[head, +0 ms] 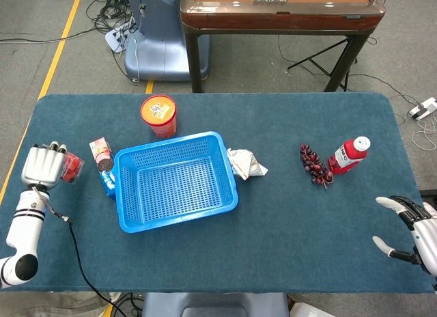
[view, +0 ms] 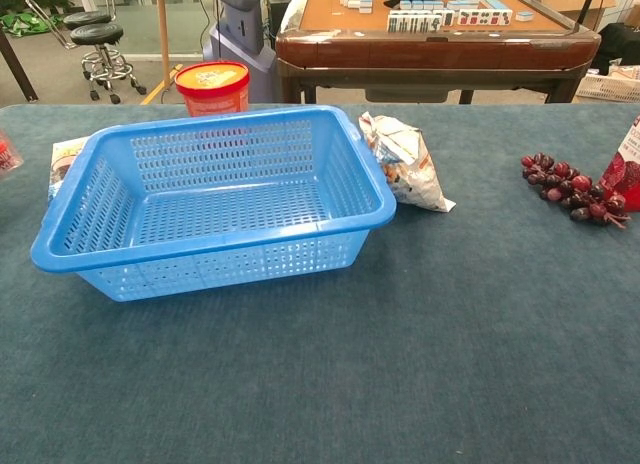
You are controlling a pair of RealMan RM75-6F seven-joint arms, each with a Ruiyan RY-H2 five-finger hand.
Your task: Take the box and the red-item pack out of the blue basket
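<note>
With the left hand grasping the red-item pack near the table's left edge, lower it gently before loosening, clear of the box beside the blue basket.

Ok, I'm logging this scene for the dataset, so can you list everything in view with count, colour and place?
blue basket: 1, blue, left of table centre, nothing inside
box: 1, white and blue with pink, lying against the basket's left side
red-item pack: 1, clear with red contents, near the table's left edge, in the left hand
tub: 1, red with yellow lid, behind the basket
snack bag: 1, silvery, crumpled, at the basket's right side
grapes: 1 bunch, dark red, right of centre
bottle: 1, red with white cap, beside the grapes
table: 1, dark teal cloth
left hand: holds the pack at the far left
right hand: fingers apart, holding nothing, at the table's right front corner
</note>
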